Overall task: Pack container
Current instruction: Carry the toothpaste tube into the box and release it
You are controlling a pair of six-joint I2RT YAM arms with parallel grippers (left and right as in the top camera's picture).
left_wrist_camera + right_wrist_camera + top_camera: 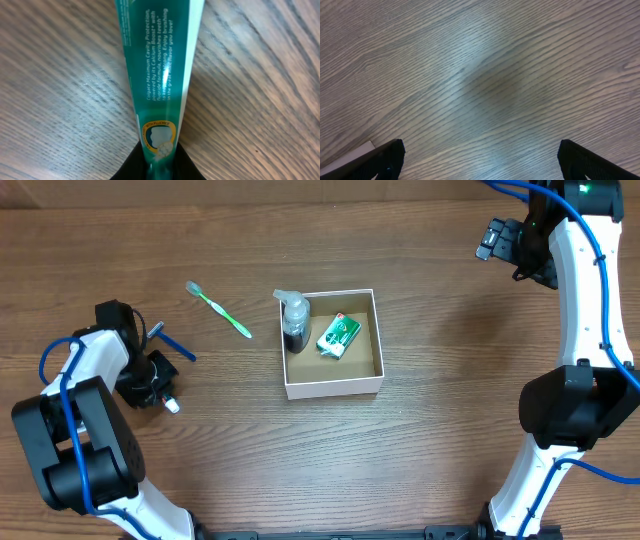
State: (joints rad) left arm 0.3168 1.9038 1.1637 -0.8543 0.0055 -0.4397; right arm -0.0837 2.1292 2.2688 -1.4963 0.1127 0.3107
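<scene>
The container (335,388), a square white-walled box with a brown inside, sits mid-table. Inside it are a clear pump bottle (295,320) with dark liquid and a small green packet (338,336). My left gripper (150,375) is low over the table at the far left, well away from the box. In the left wrist view its jaws (160,170) are shut on a teal toothpaste tube (160,65), whose white cap (172,406) pokes out in the overhead view. My right gripper (505,240) is open and empty at the far right back, its fingers (480,160) wide apart above bare wood.
A green toothbrush (220,310) lies on the table to the left of the box. A thin blue item (178,347) lies right beside my left gripper. The tabletop is brown wood grain.
</scene>
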